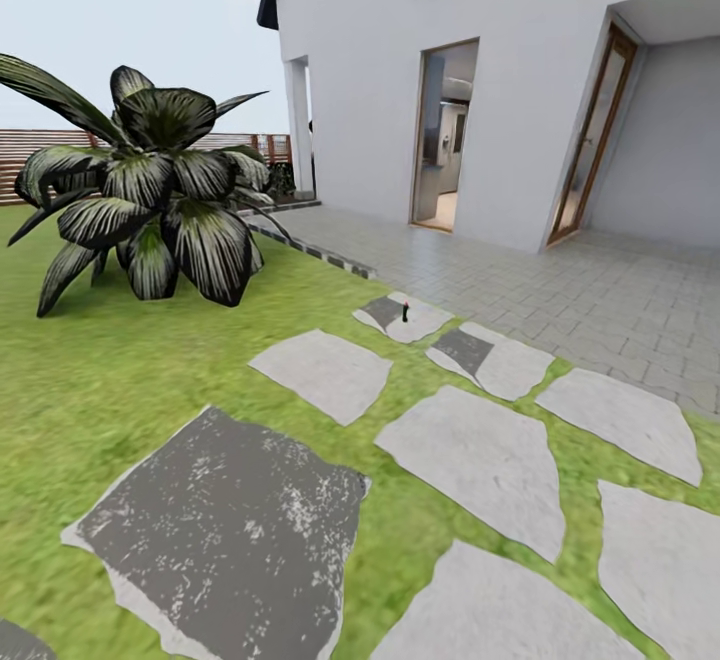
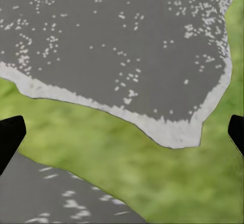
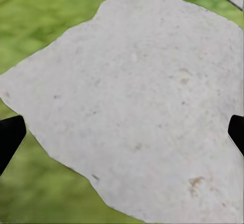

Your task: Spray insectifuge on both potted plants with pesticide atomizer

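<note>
A slim dark upright thing, the pesticide atomizer [image 1: 404,313], stands on a small stepping stone [image 1: 425,320] in the garden lawn [image 1: 90,380], some way ahead in the head view. To the far left a potted plant [image 1: 150,190] spreads a rosette of broad pointed dark green leaves; its leaves hide its base. My left gripper [image 2: 122,132] hangs open over a dark speckled stone [image 2: 117,46] and grass, holding nothing. My right gripper [image 3: 122,132] is open too, above a pale stone [image 3: 137,107].
Irregular stepping stones [image 1: 470,450] cross the grass toward a paved patio [image 1: 600,300] beside a white house with an open doorway [image 1: 445,135]. A brown slatted fence [image 1: 30,155] closes the lawn at the far left.
</note>
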